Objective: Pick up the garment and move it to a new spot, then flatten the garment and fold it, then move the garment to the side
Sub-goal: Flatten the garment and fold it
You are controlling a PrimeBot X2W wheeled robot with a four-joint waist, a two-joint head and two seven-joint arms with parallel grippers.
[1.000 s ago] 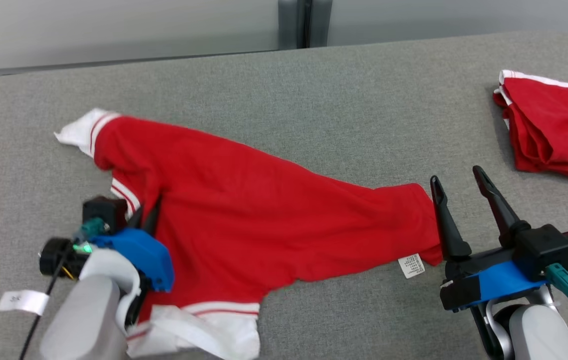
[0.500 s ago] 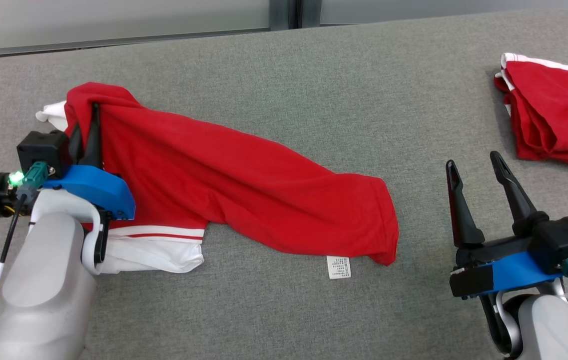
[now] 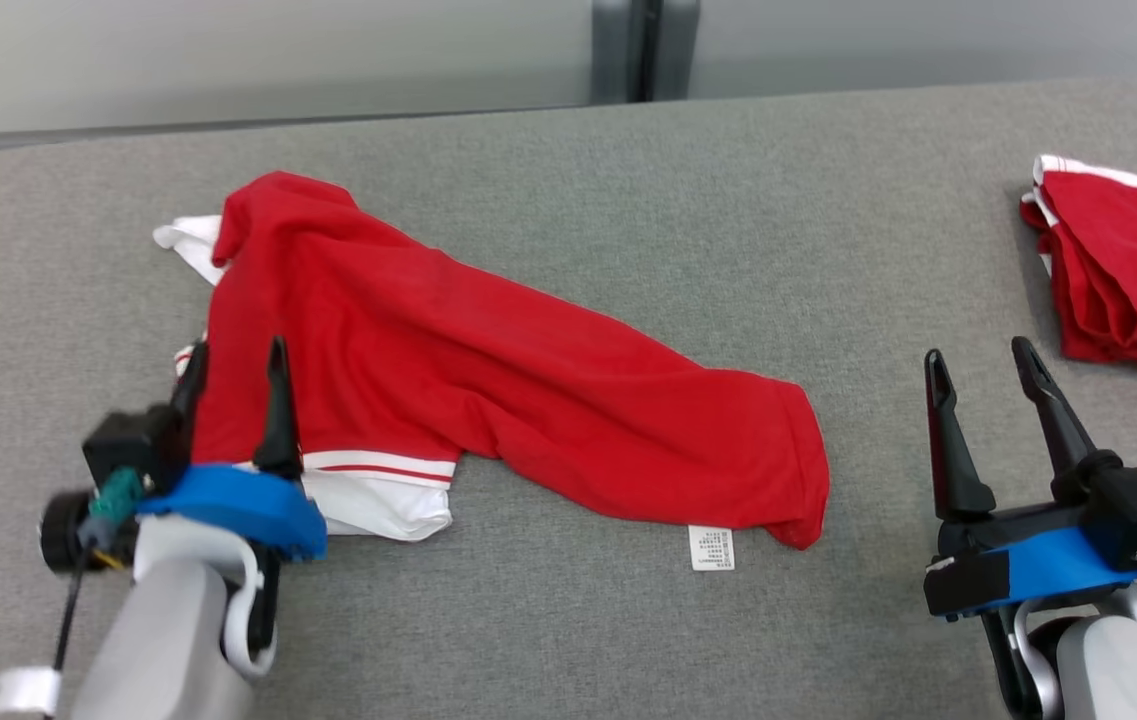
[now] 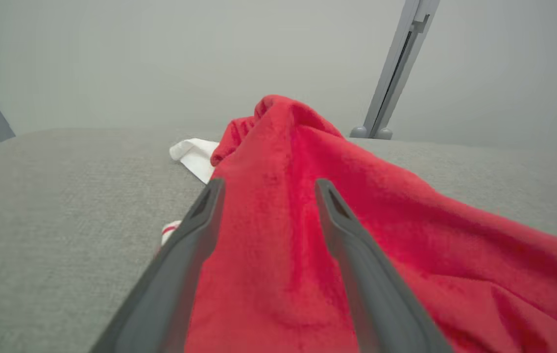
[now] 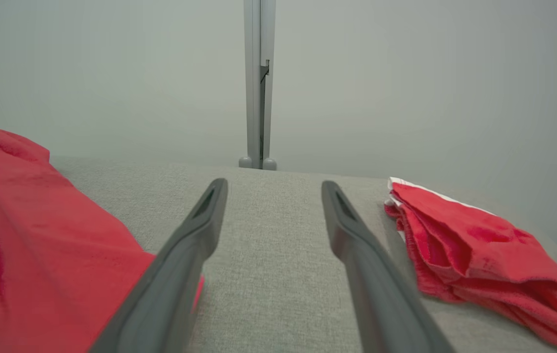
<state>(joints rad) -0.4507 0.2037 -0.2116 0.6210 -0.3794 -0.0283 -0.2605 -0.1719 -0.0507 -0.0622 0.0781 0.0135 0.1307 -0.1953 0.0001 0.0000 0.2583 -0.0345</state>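
The garment (image 3: 488,385) is a red shirt with white, red-striped trim, lying folded lengthwise across the grey table, its white care label (image 3: 711,547) at the near right corner. My left gripper (image 3: 233,362) stands open at the shirt's left end, both fingers apart with nothing pinched between them. Through the left wrist view the red cloth (image 4: 307,206) runs below and beyond the left gripper (image 4: 268,189). My right gripper (image 3: 978,358) is open over bare table, to the right of the shirt's right end. The right wrist view shows the right gripper (image 5: 273,189) above grey cloth, the garment (image 5: 28,206) at its left.
A second red garment (image 3: 1123,260) with white trim lies bunched at the table's far right, seen as a folded heap (image 5: 474,245) from the right wrist. The grey table (image 3: 628,200) reaches to a pale wall with a grey post (image 3: 643,45).
My left gripper dragged the shirt's left part away from me and to the left, then opened and drew back toward me. The right gripper stayed open beside the shirt. The head camera shifted.
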